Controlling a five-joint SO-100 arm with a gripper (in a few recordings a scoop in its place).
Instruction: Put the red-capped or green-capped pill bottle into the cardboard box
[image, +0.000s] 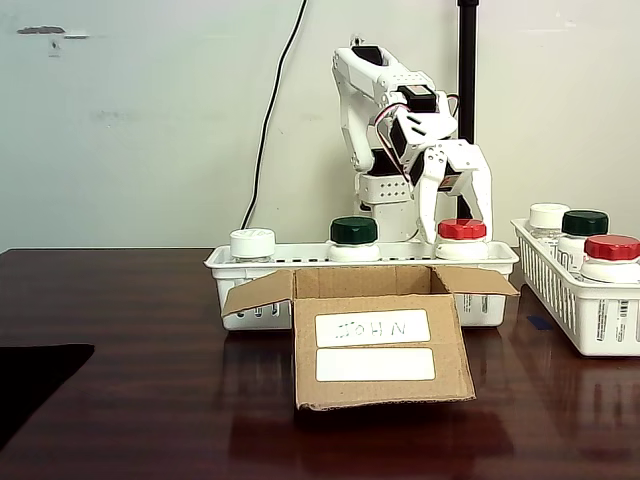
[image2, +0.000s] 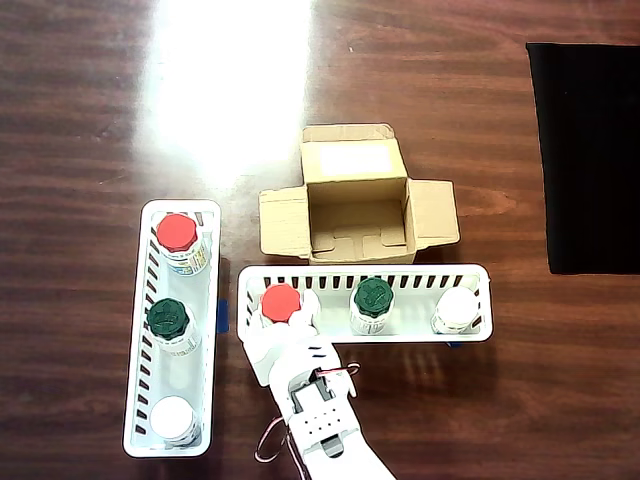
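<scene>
Two spread fingers of the gripper (image: 455, 215) should drop evenly astride the bottle (image: 461, 238) cap before clenching.

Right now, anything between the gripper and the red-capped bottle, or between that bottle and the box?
Nothing visible between the gripper and the pill bottle: its fingers hang open on either side of the red cap. Toward the cardboard box, the bottle must be lifted over the white basket's wall; the box's flaps are open.
</scene>
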